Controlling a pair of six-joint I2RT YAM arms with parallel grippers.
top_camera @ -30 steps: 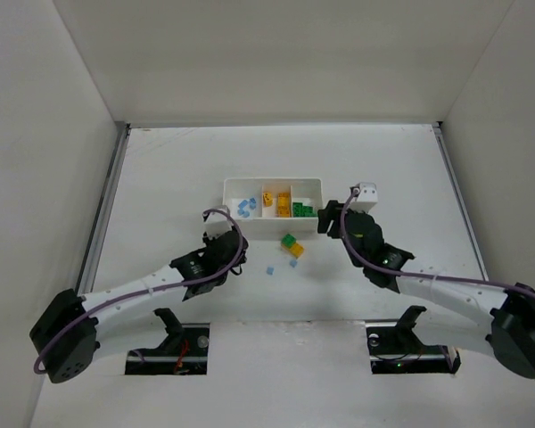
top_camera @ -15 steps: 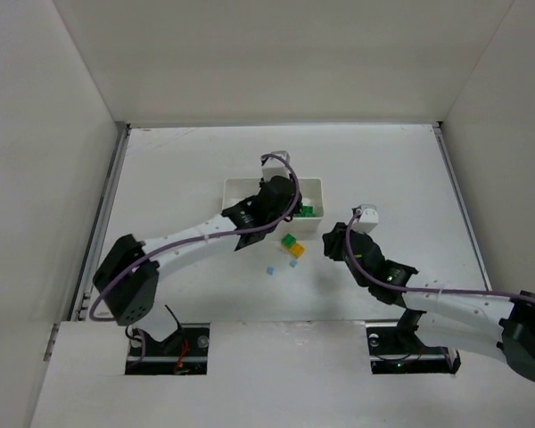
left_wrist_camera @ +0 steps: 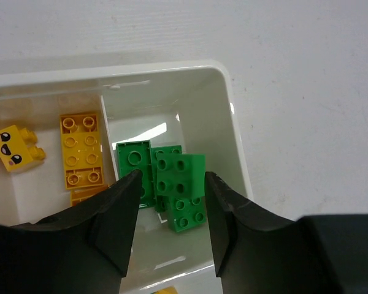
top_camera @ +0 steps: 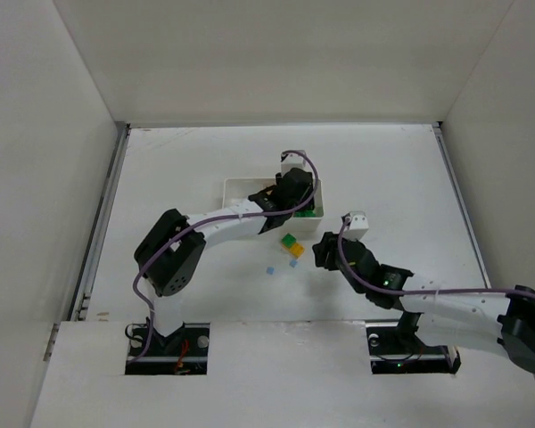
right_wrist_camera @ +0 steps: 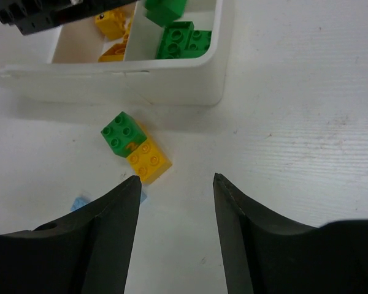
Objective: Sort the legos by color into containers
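Hanging over the right end box of the white tray (left_wrist_camera: 236,131), the left claw (left_wrist_camera: 173,179) is open, with green bricks (left_wrist_camera: 181,190) lying in the box below. The right claw (right_wrist_camera: 176,179) is open too, low in its own view, near a loose green brick (right_wrist_camera: 124,133) and a yellow brick (right_wrist_camera: 148,160) touching on the table (right_wrist_camera: 294,153).

- Worktop (top_camera: 196,169): white and matt, filling the middle of the overhead view. The right wrist view shows faint dark scuff marks (right_wrist_camera: 331,122) on it at 3 o'clock.
- Back wall (top_camera: 276,53): plain white, at 12 o'clock, meeting the worktop along a straight seam.
- Left wall (top_camera: 45,134) at 9 o'clock and right wall (top_camera: 517,89) at 3 o'clock: both plain white.
- Left rail (top_camera: 102,214): grey metal, running along the worktop's 9 o'clock edge.
- Right rail (top_camera: 457,201): the same, along the 3 o'clock edge.
- Front panel (top_camera: 285,374): white, at 6 o'clock, with two dark rectangular cut-outs.
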